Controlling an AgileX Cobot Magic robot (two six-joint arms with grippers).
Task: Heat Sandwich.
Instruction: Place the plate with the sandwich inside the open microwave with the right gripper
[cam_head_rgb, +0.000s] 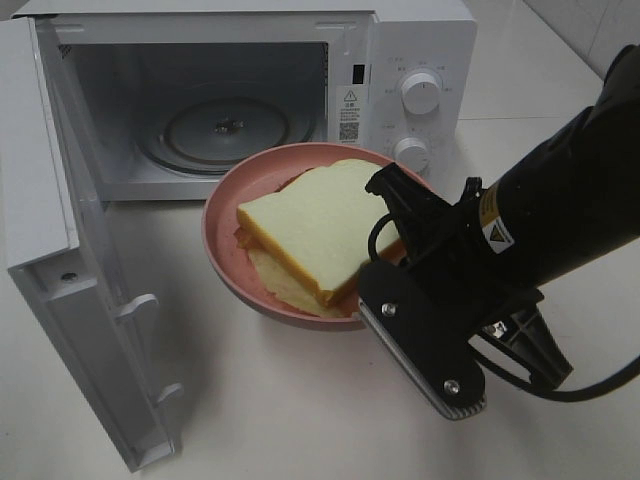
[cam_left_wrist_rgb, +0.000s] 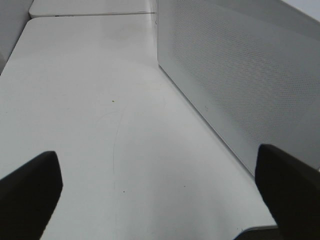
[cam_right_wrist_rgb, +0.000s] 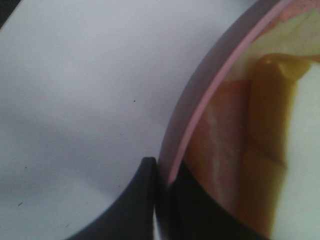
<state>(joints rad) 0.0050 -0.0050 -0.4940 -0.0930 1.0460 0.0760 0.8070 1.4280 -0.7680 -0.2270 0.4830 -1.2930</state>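
While right hand (cam_right_wrist_rgb: 162, 172) pinches rim of pink plate (cam_head_rgb: 225, 215), sandwich (cam_head_rgb: 310, 225) lies inside, just beside; left hand (cam_left_wrist_rgb: 160, 185) wide.

I see the sandwich (cam_head_rgb: 315, 225) lying flat in the pink plate (cam_head_rgb: 222, 225), just in front of the open microwave (cam_head_rgb: 420, 60). It is two square slices of pale white bread with tan crust edges. The top slice sits skewed over the lower one, with a thin yellow-orange filling showing along the near edge.
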